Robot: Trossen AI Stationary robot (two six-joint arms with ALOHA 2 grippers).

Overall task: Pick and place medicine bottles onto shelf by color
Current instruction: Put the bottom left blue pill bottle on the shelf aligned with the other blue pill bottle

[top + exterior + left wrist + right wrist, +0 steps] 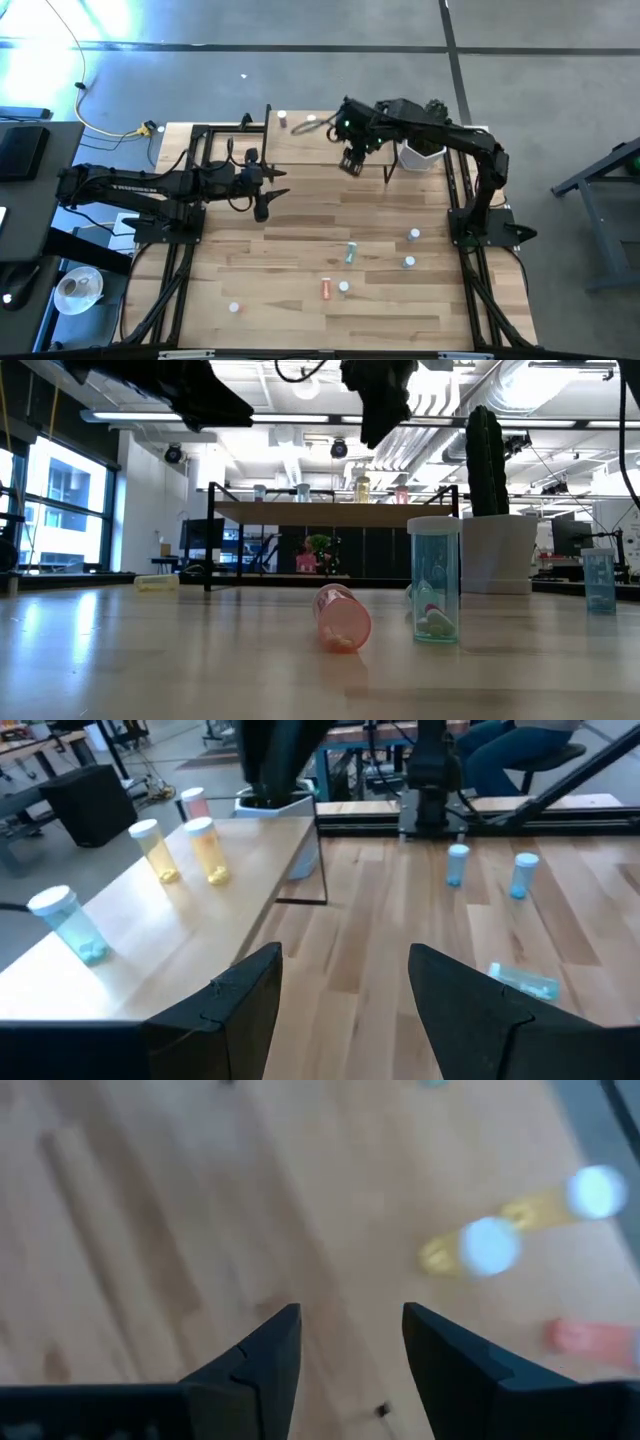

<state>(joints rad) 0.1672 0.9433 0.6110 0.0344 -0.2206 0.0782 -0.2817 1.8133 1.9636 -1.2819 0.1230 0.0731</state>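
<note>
Over shelf (310,140) at table's (300,250) far edge, right gripper (350,163) hangs spread, empty; yellow bottles (490,1245) below. Left gripper (262,205) spread, w/ bare wood ahead. Red bottle (326,289) lies near front edge.

A robotics lab in an open industrial office: two arms (150,188) bolted to a wooden bench (300,240) on a grey concrete floor (300,60), exposed ceiling ducts (520,410), strip lights (280,418), large windows (60,500), and more desks behind.

In the right wrist view, two yellow bottles (487,1246) and a red one (590,1337) are blurred.
</note>
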